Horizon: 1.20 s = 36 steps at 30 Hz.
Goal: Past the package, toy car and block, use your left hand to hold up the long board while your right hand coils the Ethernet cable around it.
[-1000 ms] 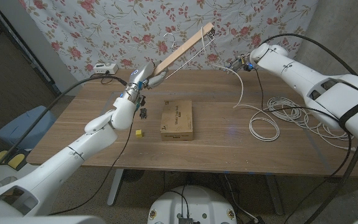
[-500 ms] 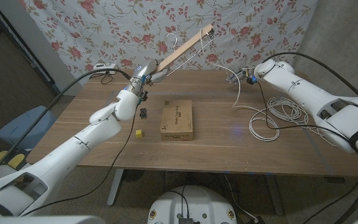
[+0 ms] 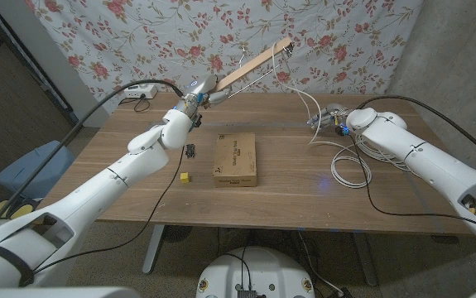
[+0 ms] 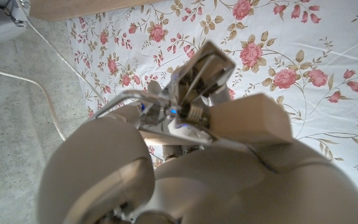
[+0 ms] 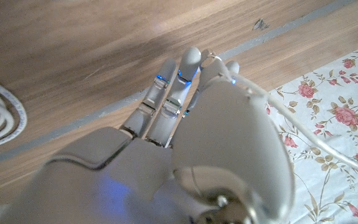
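Note:
My left hand (image 3: 199,91) grips the lower end of the long board (image 3: 250,64) and holds it slanting up over the table's far edge. The white Ethernet cable (image 3: 310,103) hangs from the board's raised tip down to my right hand (image 3: 330,121), which holds it low over the table. In the right wrist view the cable (image 5: 272,106) runs from my right hand's fingertips off to the right. Its loose coil (image 3: 370,153) lies on the table beside my right arm. The brown package (image 3: 236,159), small toy car (image 3: 190,150) and yellow block (image 3: 185,176) sit on the near side of the board.
A white box with a cord (image 3: 138,89) sits at the table's far left corner. A floral cloth (image 3: 138,33) hangs behind the table (image 3: 287,199). A blue seat (image 3: 26,170) stands off the left side.
My right hand has come down from beside the board's tip to just above the table, drawing the cable with it. The left hand has shifted farther back, and the board's tip has moved slightly right.

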{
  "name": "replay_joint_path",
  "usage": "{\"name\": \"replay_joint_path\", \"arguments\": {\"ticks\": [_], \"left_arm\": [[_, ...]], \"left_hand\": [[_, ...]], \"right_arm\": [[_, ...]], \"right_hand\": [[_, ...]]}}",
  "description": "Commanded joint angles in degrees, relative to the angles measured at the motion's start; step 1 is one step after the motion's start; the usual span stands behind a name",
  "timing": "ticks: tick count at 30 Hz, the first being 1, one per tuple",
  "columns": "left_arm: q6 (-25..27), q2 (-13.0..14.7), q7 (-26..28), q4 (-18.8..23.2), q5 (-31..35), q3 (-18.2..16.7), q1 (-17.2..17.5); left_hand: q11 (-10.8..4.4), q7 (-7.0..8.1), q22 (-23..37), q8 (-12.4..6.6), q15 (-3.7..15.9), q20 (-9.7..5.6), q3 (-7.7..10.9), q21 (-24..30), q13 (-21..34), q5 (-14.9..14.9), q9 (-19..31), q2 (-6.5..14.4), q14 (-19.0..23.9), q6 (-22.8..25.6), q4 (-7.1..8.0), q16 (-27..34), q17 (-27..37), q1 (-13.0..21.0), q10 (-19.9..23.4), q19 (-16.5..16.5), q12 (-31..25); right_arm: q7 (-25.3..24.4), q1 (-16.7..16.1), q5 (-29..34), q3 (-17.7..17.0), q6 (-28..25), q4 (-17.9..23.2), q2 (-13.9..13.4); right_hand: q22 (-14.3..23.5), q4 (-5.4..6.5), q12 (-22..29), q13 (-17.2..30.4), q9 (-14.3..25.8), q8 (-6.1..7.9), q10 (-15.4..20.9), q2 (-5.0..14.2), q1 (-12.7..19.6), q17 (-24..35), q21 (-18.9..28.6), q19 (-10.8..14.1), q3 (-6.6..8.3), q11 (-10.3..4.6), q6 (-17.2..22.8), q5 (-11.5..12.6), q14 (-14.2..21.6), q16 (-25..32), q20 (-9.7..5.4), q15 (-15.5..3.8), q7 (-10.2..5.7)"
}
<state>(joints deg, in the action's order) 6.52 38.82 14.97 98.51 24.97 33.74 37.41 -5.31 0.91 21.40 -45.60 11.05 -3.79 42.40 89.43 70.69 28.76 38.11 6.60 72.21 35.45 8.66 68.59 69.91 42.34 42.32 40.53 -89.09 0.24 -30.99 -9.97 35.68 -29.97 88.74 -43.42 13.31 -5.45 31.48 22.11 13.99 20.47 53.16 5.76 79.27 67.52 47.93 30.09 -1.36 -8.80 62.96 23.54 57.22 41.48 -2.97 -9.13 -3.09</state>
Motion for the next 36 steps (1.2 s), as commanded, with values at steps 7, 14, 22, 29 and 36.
{"name": "replay_joint_path", "arguments": {"ticks": [7,14,22,29,36], "left_arm": [[3.2,-2.9,-2.3,-4.8,5.3,6.3,-7.2],[1.8,-3.1,-2.4,-6.2,5.2,6.9,-8.5],[1.5,-3.3,-3.9,-7.6,6.4,8.2,-10.4],[1.3,-3.5,-6.2,-8.9,7.2,9.4,-12.3],[1.7,-4.2,-7.8,-10.5,9.1,11.1,-14.5]], "left_hand": [[-0.19,-0.2,0.4,-0.78,0.16,-1.62,0.11,0.2,0.2,-0.2,-0.1,2.5,0.1,0.2,-0.22,0.9,0.3,-1.3,0.4,0.7,-0.3],[-0.15,-0.14,0.5,-0.89,0.19,-1.63,0.07,0.1,0.2,-0.4,-0.3,2.5,0.0,0.1,-0.24,1.2,0.4,-1.3,0.5,0.7,-0.3],[-0.28,-0.12,0.5,-1.09,0.32,-1.68,0.03,0.1,0.2,-0.5,-0.3,2.5,0.0,0.1,-0.24,1.5,0.4,-1.2,0.6,0.8,-0.4],[-0.15,-0.14,0.6,-1.26,0.07,-1.73,0.0,0.1,0.2,-0.7,-0.5,2.5,-0.2,0.1,-0.25,1.8,0.4,-1.2,0.4,0.8,-0.3],[-0.19,-0.12,0.7,-1.37,0.21,-1.78,-0.04,0.1,0.2,-0.8,-0.6,2.5,-0.4,0.0,-0.27,2.0,0.4,-1.1,0.5,0.7,-0.4]], "right_arm": [[-30.3,-25.0,4.6,-9.6,-4.0,25.8,-3.3],[-38.6,-29.3,10.5,-8.8,-7.0,30.1,-0.9],[-52.3,-32.3,22.9,-4.9,-13.3,31.4,5.8],[-63.9,-35.6,31.2,-3.9,-14.3,28.7,12.7],[-64.2,-41.8,49.0,-8.3,-9.0,26.4,23.9]], "right_hand": [[-0.1,-0.06,0.1,5.8,0.5,-0.31,7.8,0.35,0.6,0.3,0.7,-0.5,-0.82,4.66,0.5,0.5,0.7,-0.5,-7.53,-3.75,0.38],[-0.2,-0.03,0.0,5.9,0.5,-0.41,7.9,0.43,0.7,0.5,1.0,-0.5,-1.14,4.47,0.5,0.6,0.9,-0.7,-7.61,-3.75,0.35],[-0.3,0.03,-0.2,6.0,0.6,-0.55,7.9,0.56,0.9,0.6,1.2,-0.6,-1.5,4.27,0.6,0.7,1.0,-1.0,-7.72,-3.77,0.17],[-0.5,0.08,-0.4,6.0,0.6,-0.68,7.9,0.69,1.0,0.5,1.5,-0.6,-1.82,4.06,0.7,0.8,1.0,-1.4,-7.86,-3.82,-0.02],[-0.6,0.16,-0.7,5.9,0.5,-0.88,7.9,0.77,1.1,0.4,1.8,-0.6,-2.18,3.9,0.8,0.9,1.0,-1.8,-8.07,-3.82,-0.2]]}}
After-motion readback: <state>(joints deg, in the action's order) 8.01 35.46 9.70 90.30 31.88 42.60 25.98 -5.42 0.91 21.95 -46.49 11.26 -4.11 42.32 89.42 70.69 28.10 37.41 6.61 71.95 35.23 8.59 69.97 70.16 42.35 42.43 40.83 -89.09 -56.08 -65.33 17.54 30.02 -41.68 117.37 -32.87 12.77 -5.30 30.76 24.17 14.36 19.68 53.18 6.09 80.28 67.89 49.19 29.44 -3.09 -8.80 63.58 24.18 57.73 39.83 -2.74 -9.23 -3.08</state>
